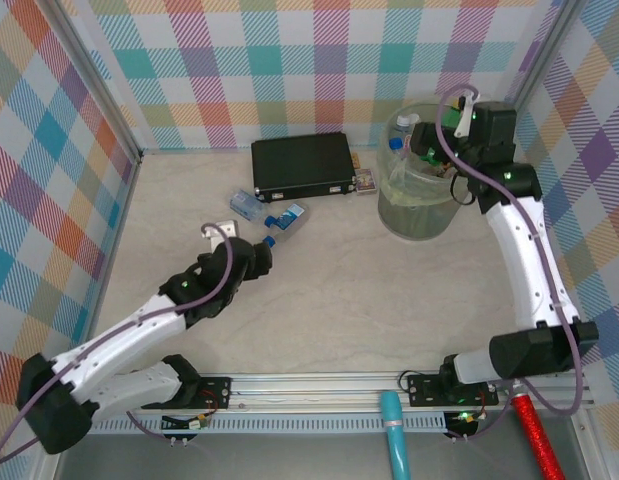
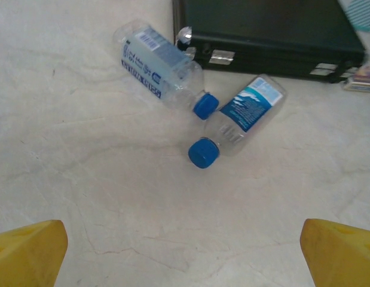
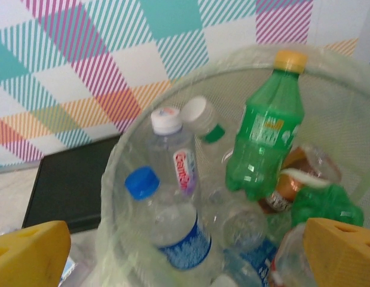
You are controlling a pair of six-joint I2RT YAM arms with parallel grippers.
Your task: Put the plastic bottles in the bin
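Observation:
Two clear plastic bottles with blue caps and blue labels lie on the table: one [image 2: 158, 66] [image 1: 247, 206] next to the black case, the other [image 2: 244, 113] [image 1: 286, 217] just right of it. My left gripper [image 2: 185, 251] [image 1: 261, 248] hovers open a short way in front of them, with bare table between its yellow fingers. The bin [image 1: 414, 215] [image 3: 229, 63] stands at the back right, holding several bottles, among them a green one [image 3: 265, 143] and a blue-capped clear one [image 3: 173, 233]. My right gripper [image 3: 185, 257] [image 1: 429, 135] hangs open over the bin, holding nothing.
A flat black case [image 1: 302, 165] [image 2: 274, 30] [image 3: 65, 179] lies at the back centre, touching the left bottle. A small patterned object [image 1: 366, 183] sits between case and bin. Checked walls enclose the table. A teal tool [image 1: 394, 430] and a red one [image 1: 537, 430] lie below the near rail.

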